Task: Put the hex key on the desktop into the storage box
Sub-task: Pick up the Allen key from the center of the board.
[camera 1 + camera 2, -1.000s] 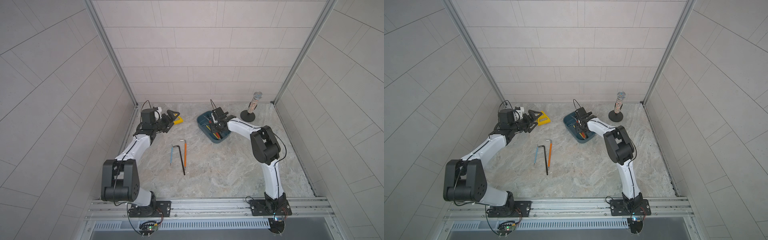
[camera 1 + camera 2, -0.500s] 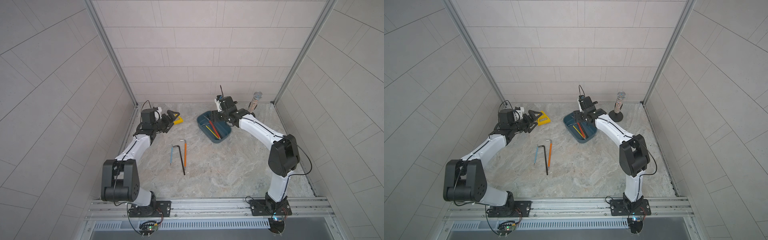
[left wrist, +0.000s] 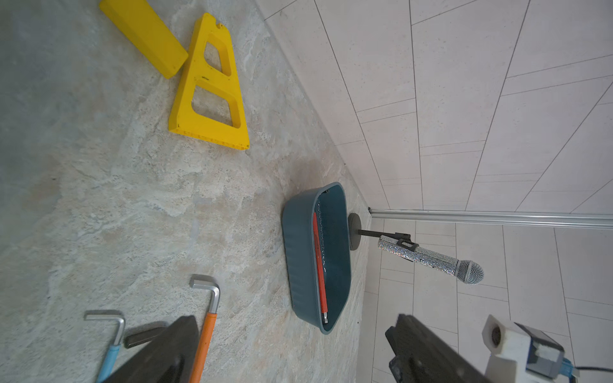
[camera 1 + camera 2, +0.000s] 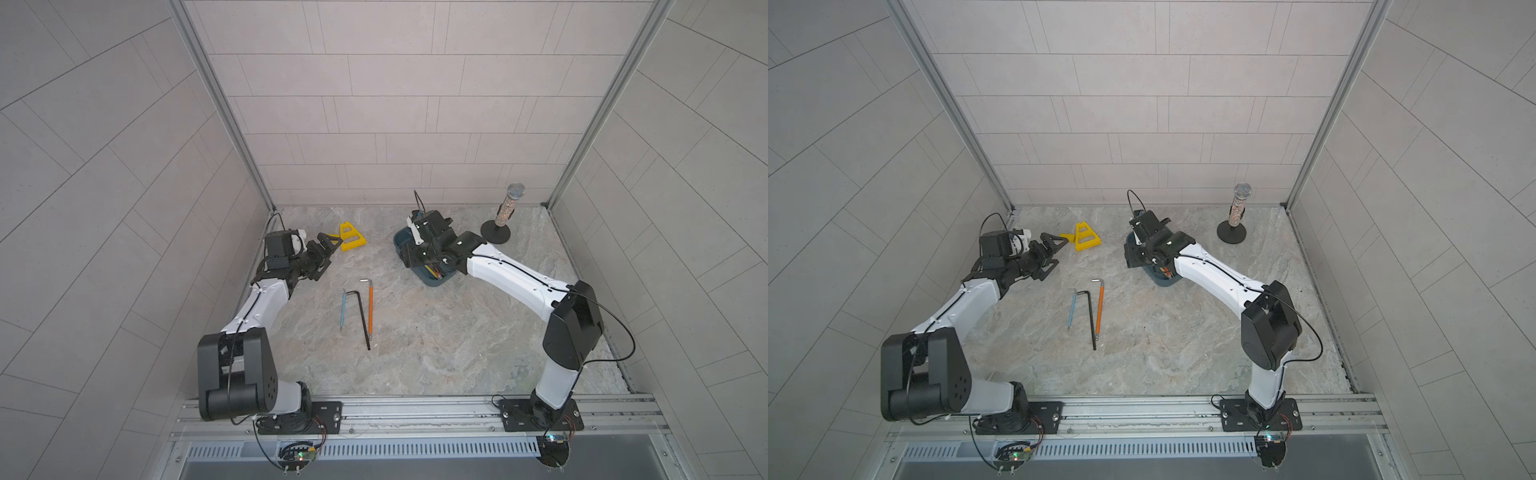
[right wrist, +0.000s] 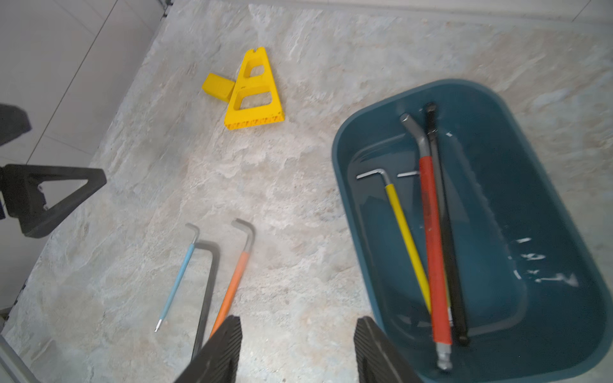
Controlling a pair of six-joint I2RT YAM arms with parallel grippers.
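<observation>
Three hex keys lie side by side on the desktop: a blue one, a long black one and an orange one, also seen in the right wrist view as the blue hex key, the black and the orange. The teal storage box holds a yellow, a red and a black key. In both top views my right arm covers most of the box. My right gripper hangs open and empty over the desktop beside the box. My left gripper is open and empty.
Two yellow plastic pieces lie at the back left, just beyond my left gripper. A glittery microphone stands on a round black base at the back right. Tiled walls close in three sides of the desktop.
My right gripper has risen out of the storage box and swung to the side facing the loose keys, its jaws narrowing a little. The left arm has drawn back a little, and the keys on the desktop have not moved.
</observation>
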